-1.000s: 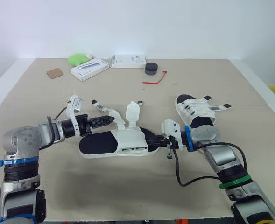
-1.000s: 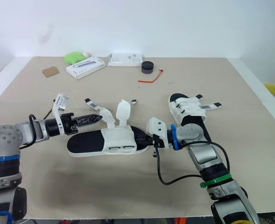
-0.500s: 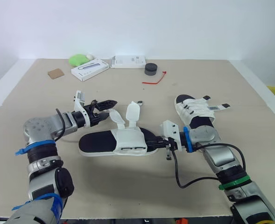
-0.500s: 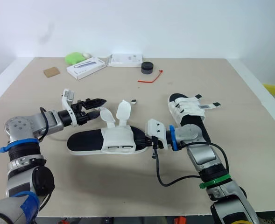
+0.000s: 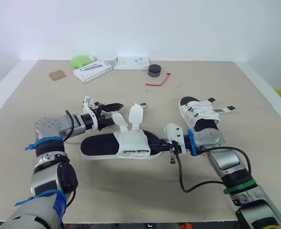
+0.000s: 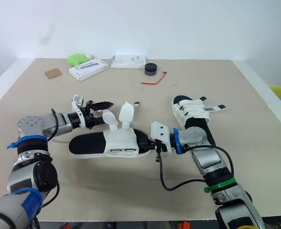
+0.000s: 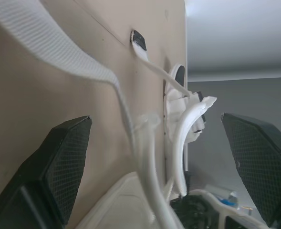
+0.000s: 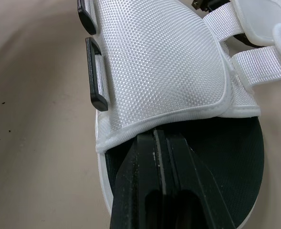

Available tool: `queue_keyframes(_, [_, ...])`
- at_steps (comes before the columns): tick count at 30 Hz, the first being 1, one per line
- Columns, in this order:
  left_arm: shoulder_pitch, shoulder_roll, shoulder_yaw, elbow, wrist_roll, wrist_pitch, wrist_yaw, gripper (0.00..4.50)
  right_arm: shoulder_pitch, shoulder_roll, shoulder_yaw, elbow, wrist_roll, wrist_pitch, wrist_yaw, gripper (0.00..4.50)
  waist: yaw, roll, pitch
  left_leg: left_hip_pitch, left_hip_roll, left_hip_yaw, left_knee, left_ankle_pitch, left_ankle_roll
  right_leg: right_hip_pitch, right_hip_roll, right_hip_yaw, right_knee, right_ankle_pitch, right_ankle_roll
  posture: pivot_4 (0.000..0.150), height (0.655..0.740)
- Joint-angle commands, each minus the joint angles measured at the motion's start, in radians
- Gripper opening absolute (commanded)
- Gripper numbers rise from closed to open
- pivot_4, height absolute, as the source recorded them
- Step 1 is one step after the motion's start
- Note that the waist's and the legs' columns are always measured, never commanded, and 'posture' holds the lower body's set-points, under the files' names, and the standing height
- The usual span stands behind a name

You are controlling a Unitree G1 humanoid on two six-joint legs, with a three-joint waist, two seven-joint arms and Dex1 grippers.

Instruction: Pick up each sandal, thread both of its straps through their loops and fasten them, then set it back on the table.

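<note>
On tan surface [image 5: 202, 81], left tool [image 5: 114, 111] spread, straddling open sandal's [image 5: 130, 144] loose strap [image 5: 122, 125]; right tool [image 5: 159, 143] pressed together over its black footbed.

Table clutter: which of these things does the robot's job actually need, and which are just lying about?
In the job: open-strapped sandal, second sandal, left gripper, right gripper.
Lying about: green lump, angled white box, far white box, black puck, red tie, brown card.
</note>
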Motion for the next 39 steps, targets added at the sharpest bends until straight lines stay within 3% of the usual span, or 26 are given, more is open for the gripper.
queue_keyframes(1, [-0.045,0.018,-0.004,0.043,0.023,-0.034,-0.045,4.50,-0.001,-0.006,-0.001,-0.025,-0.006,-0.014,0.001,0.10,0.000,0.000,0.000,0.000,0.000,0.000,0.000,0.000,0.000,0.000,0.000,0.000,0.000,0.000,0.000,0.150,0.7400])
queue_keyframes(3, [-0.059,0.021,-0.009,0.067,0.036,-0.047,-0.064,4.50,-0.001,-0.005,0.000,-0.026,-0.007,-0.015,0.000,0.10,0.000,0.000,0.000,0.000,0.000,0.000,0.000,0.000,0.000,0.000,0.000,0.000,0.000,0.000,0.000,0.150,0.7400])
queue_keyframes(6, [-0.086,0.024,-0.012,0.119,0.061,-0.081,-0.081,3.81,0.000,-0.004,0.002,-0.032,-0.006,-0.012,0.000,0.00,0.000,0.000,0.000,0.000,0.000,0.000,0.000,0.000,0.000,0.000,0.000,0.000,0.000,0.000,0.000,0.150,0.7400])
queue_keyframes(7, [-0.093,0.026,-0.017,0.135,0.073,-0.091,-0.088,3.17,-0.001,-0.004,0.002,-0.032,-0.007,-0.012,0.000,0.00,0.000,0.000,0.000,0.000,0.000,0.000,0.000,0.000,0.000,0.000,0.000,0.000,0.000,0.000,0.000,0.150,0.7400])
queue_keyframes(9, [-0.106,0.032,-0.026,0.167,0.097,-0.117,-0.101,2.45,-0.002,-0.004,0.003,-0.032,-0.007,-0.011,0.001,0.00,0.000,0.000,0.000,0.000,0.000,0.000,0.000,0.000,0.000,0.000,0.000,0.000,0.000,0.000,0.000,0.150,0.7400])
queue_keyframes(14, [-0.132,0.043,-0.049,0.237,0.158,-0.179,-0.132,0.07,-0.004,-0.005,0.003,-0.030,-0.009,-0.013,0.002,0.00,-0.001,0.000,0.000,0.000,0.000,0.000,0.000,0.000,0.000,0.000,0.000,0.000,0.000,0.000,0.000,0.150,0.7400])
queue_keyframes(18, [-0.124,0.043,-0.113,0.230,0.233,-0.244,-0.181,0.07,-0.002,-0.007,0.003,-0.033,-0.010,-0.012,0.003,0.00,0.000,0.000,0.000,0.000,0.000,0.000,0.000,0.000,0.000,0.000,0.000,0.000,0.000,0.000,0.000,0.150,0.7400])
queue_keyframes(24, [0.007,0.064,-0.452,-0.155,0.435,-0.521,-0.479,0.07,0.001,-0.009,0.004,-0.036,-0.013,-0.009,0.003,0.00,-0.002,0.000,0.000,-0.001,0.000,0.000,0.000,0.000,-0.001,-0.001,0.000,0.001,0.000,0.000,0.000,0.150,0.7400])
queue_keyframes(27, [0.121,0.111,-0.617,-0.447,0.594,-0.835,-0.600,0.07,0.004,-0.010,0.004,-0.041,-0.012,-0.005,0.003,0.00,-0.003,0.000,0.000,-0.001,0.002,0.001,-0.001,0.001,-0.001,-0.001,0.001,0.002,0.000,0.000,0.000,0.150,0.7400])
queue_keyframes(30, [0.191,0.154,-0.700,-0.593,0.740,-1.125,-0.638,0.07,0.006,-0.012,0.004,-0.042,-0.013,-0.004,0.004,0.00,-0.001,0.000,0.000,-0.001,0.002,0.001,-0.001,0.000,-0.001,-0.001,0.001,0.002,-0.001,0.000,0.000,0.150,0.7400])
queue_keyframes(35, [0.284,0.265,-0.822,-0.656,1.012,-1.638,-0.671,0.07,0.006,-0.014,0.005,-0.041,-0.012,-0.002,0.007,0.00,-0.002,0.000,0.000,-0.001,0.003,0.004,-0.001,0.000,0.001,-0.001,0.003,0.005,-0.003,0.000,0.001,0.150,0.7400])
queue_keyframes(39, [0.301,0.339,-0.855,-0.613,1.202,-2.037,-0.607,0.07,0.002,-0.015,0.007,-0.034,-0.013,-0.006,0.012,0.00,0.001,0.000,0.000,-0.001,0.004,0.006,-0.001,0.001,0.003,0.000,0.003,0.005,-0.005,0.001,0.002,0.150,0.7400])
